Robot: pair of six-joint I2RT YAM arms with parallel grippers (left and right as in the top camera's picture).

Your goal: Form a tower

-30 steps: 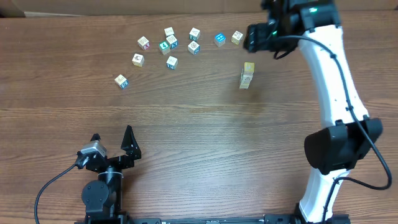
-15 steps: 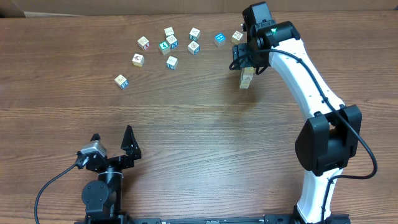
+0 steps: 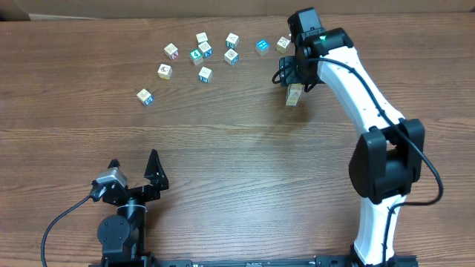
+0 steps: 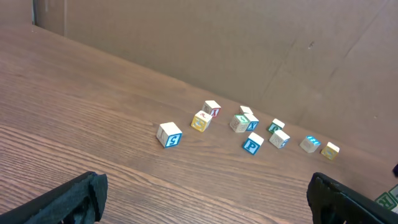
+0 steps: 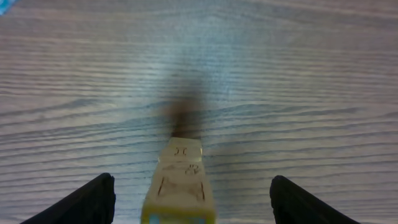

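Note:
The tower (image 3: 294,95) is a narrow stack of pale printed cubes at the back right of the table. Its upper part is hidden under my right wrist in the overhead view. My right gripper (image 3: 294,77) hangs over it. In the right wrist view the tower (image 5: 180,180) rises between the two dark fingers, with a yellow edge at its near end. The right gripper (image 5: 191,200) is open, with table showing on both sides of the stack. My left gripper (image 3: 133,165) rests open near the front left, and nothing lies between its fingers (image 4: 68,199).
Several loose picture cubes (image 3: 200,53) lie scattered along the back left and centre. They show in the left wrist view as a row of cubes (image 4: 249,124) before a brown cardboard wall (image 4: 217,43). A blue-faced cube (image 3: 262,47) and a pale cube (image 3: 283,44) sit just behind the tower.
My right arm has swung in from the back right and come down over the tower. Its jaws have narrowed a little. The left arm has not moved.

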